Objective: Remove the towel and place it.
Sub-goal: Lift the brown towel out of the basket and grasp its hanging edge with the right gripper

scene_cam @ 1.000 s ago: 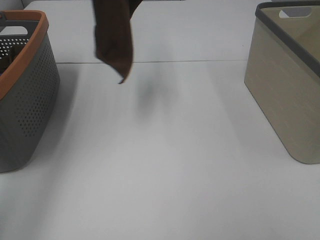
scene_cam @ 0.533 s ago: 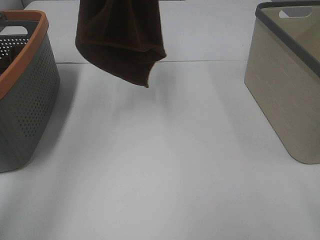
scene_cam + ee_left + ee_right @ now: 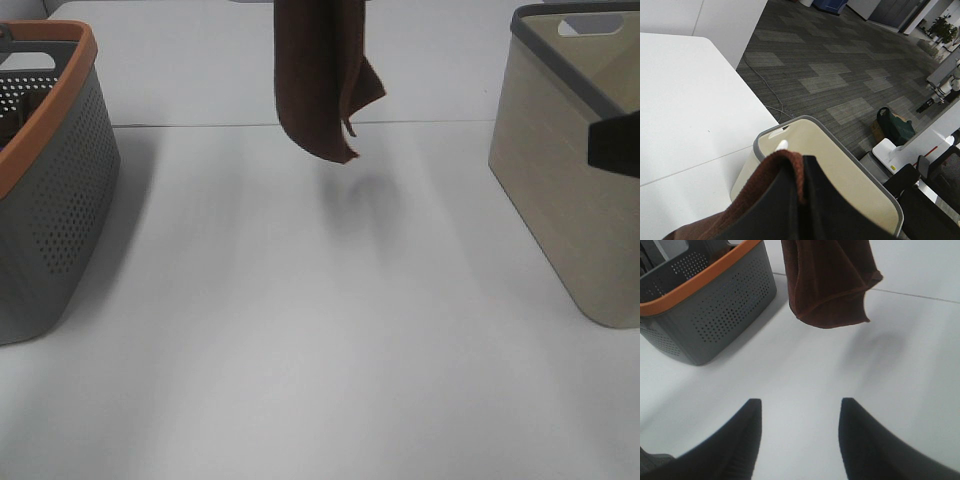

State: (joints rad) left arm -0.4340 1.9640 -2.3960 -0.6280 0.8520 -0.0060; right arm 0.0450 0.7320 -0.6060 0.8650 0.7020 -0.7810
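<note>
**Brown towel hangs in mid-air between two baskets**

A smooth, matte white table [image 3: 330, 350] fills the high view, with a thin seam running across its upper part. At the left edge stands a grey plastic basket [image 3: 55, 200] with rounded corners, walls dotted with small round holes and a broad orange rim. At the right edge stands a beige basket [image 3: 560, 190] with flat walls of faint woven grain, a dark grey rim and a slot handle cut near the top.

The towel [image 3: 318, 80] hangs from the top centre of the high view, clear of the table, between the baskets and touching neither. It is dark brown, soft and nappy, bunched into long vertical folds with a stitched hem and one pointed corner lowest. A blurred grey shadow lies on the table just below it.

The left end effector [image 3: 807, 172] is closed on the towel, whose plush edge wraps over its black fingers. The right end effector [image 3: 800, 402] stands wide and holds nothing, its two dark tapered fingers over bare table.
</note>
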